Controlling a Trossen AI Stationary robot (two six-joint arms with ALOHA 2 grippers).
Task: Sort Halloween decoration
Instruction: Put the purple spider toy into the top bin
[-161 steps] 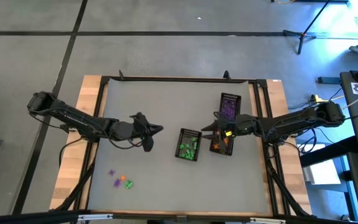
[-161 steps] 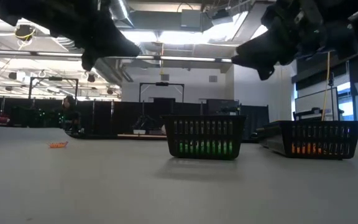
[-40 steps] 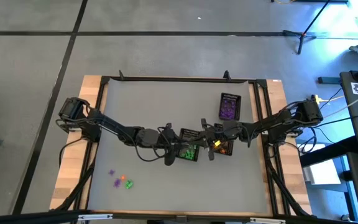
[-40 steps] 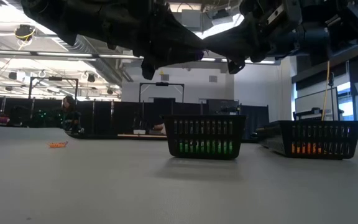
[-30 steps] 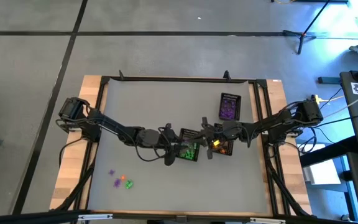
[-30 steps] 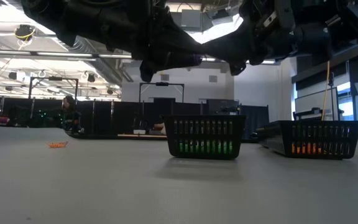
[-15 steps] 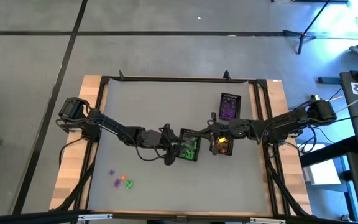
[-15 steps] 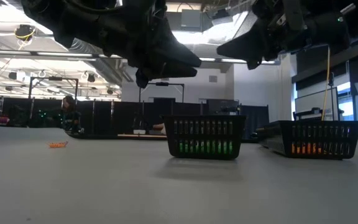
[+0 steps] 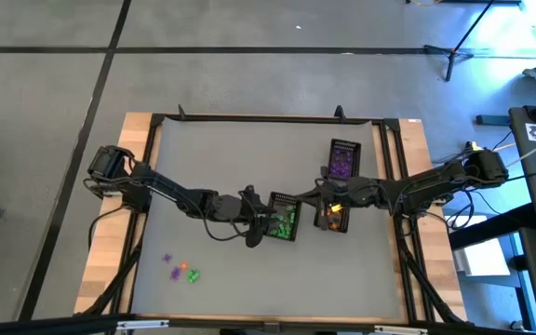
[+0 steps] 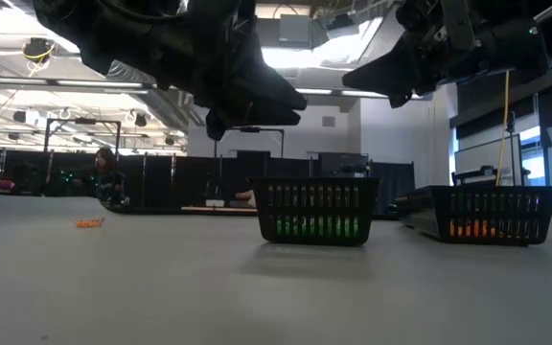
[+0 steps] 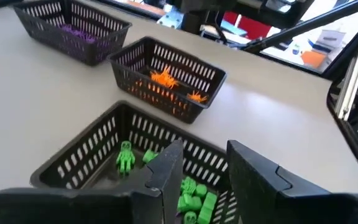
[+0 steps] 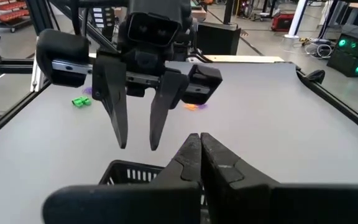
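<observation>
Left gripper [image 9: 261, 226] hangs with jaws apart, nothing between them, over my green basket [image 9: 283, 217] at frame centre; right gripper [image 9: 321, 197] pinched together above the orange basket [image 9: 332, 216]; loose trinkets [image 9: 180, 271] lie lower left, close together, nearer my left arm.

Two dark jointed arms; black tapered fingers; left claw [image 12: 138, 121] blocky, boxy housing.
</observation>
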